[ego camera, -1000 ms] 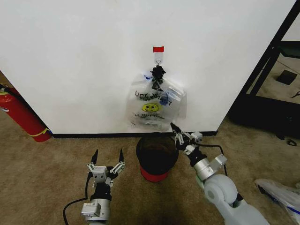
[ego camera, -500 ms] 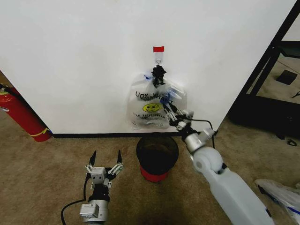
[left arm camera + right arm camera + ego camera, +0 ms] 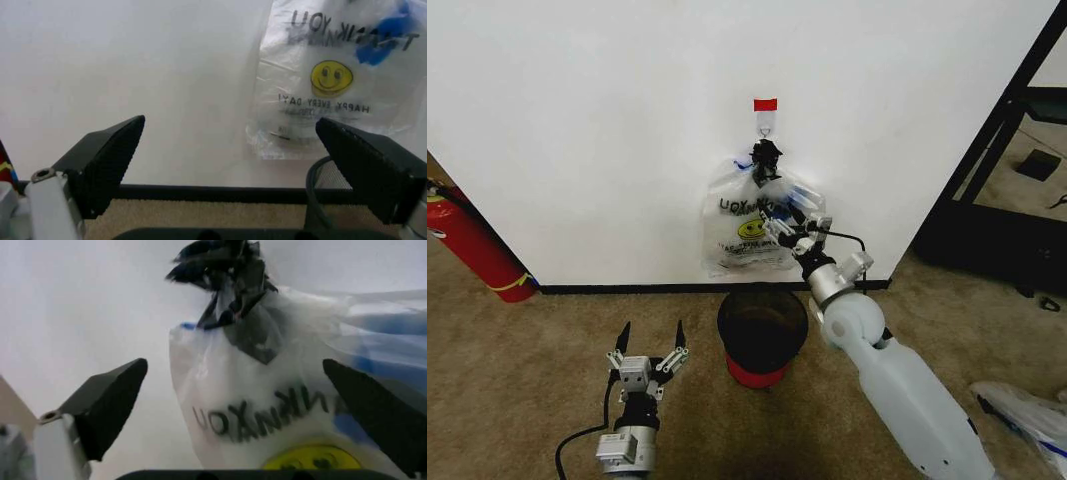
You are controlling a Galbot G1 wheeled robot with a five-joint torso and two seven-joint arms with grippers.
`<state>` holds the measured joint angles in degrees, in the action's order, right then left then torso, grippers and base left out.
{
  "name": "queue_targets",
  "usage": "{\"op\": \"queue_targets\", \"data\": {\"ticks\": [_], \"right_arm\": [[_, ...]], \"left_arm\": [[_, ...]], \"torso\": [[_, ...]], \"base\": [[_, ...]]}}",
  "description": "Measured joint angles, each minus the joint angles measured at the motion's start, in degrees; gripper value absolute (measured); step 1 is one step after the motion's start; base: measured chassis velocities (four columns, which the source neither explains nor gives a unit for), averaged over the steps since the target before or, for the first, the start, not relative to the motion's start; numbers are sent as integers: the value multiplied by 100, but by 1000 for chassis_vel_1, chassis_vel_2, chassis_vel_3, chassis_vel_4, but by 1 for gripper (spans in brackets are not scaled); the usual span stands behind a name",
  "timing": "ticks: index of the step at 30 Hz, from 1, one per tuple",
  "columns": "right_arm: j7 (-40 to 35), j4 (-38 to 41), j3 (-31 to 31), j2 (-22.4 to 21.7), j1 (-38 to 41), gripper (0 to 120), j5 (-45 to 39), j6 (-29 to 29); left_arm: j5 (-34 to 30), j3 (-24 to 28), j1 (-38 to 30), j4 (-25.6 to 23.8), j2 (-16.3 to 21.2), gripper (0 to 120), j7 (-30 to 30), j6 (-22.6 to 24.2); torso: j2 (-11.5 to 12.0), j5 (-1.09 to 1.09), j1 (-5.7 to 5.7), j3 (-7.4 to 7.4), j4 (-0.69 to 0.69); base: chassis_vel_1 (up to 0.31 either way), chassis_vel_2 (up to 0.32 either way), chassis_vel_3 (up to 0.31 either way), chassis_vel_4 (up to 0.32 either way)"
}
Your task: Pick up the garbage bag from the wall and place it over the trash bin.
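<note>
Two risks worry me, and the bigger starts at the broad plain white wall (image 3: pixel 577 130): the thin crinkly translucent plastic garbage bag with blue patches, black lettering and a yellow smiley (image 3: pixel 749 235) hangs by its black knotted top from the small metal hook under red tape (image 3: pixel 765 124), so a sideways pull could tear the film or leave the knot snagged. My right gripper (image 3: pixel 789 226) is raised against the bag's front with its jaws spread wide on either side of the knot in the wrist view, gripping nothing; closing here on loose film might pinch only a slippery fold. The small round black trash bin with a red base (image 3: pixel 762 335) stands directly below, near enough to knock when I lower the arm. My left gripper (image 3: pixel 649 342) waits well above the carpet, fingers apart.
</note>
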<state>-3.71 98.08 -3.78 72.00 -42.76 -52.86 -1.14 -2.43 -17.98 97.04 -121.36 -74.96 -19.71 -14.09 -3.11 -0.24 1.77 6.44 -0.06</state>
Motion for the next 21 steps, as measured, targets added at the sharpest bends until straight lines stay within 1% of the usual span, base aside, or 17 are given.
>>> {"op": "queue_targets", "data": {"ticks": [6,16,20,21], "right_arm": [[-38,-206,5,332,309,100,-537,31],[-187,-326,-44,508,429,100,-696,50],[-229,-374,-114,592,499,88,-827,86],[-229,-374,-114,592,499,88,-827,86]], "left_arm": [[15,-38,75,-15,-15,100,1,-26],[68,27,98,-21,-87,100,2,-66],[80,31,124,-13,-79,100,3,-96],[80,31,124,-13,-79,100,3,-96]], "torso": [[0,0,0,0,1],[0,0,0,0,0],[0,0,0,0,0],[0,0,0,0,0]], "base": [[0,0,0,0],[0,0,0,0],[0,0,0,0],[0,0,0,0]]}}
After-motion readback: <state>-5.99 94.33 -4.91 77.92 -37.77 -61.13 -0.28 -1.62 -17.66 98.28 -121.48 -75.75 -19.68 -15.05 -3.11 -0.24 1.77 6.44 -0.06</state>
